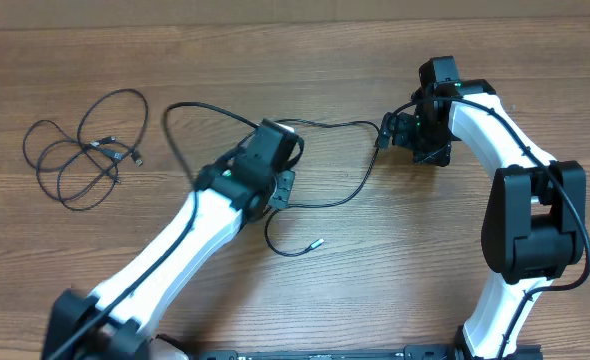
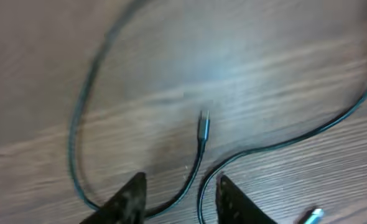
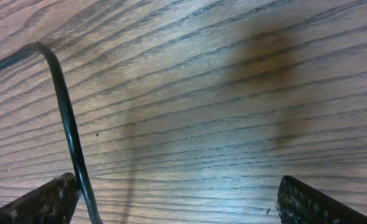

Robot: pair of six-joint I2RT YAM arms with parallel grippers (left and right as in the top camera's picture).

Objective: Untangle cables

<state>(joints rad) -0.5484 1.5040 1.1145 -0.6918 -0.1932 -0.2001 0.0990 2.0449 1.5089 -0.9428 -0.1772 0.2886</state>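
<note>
Cables lie on the desk [image 1: 375,290]: a coil [image 1: 80,150] far left, a strand [image 1: 340,124] between the arms. Left end effector [image 2: 180,186] stands part-open well above it, right end effector [image 3: 180,199] wide open; pinch one run only.

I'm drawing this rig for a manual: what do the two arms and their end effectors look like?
The left arm and the right arm both have white, rounded shell links joined by bulky black joint housings. A thin black wire runs along the outside of each arm. The left end effector and the right end effector have dark, tapered fingers. No markings are legible.
</note>
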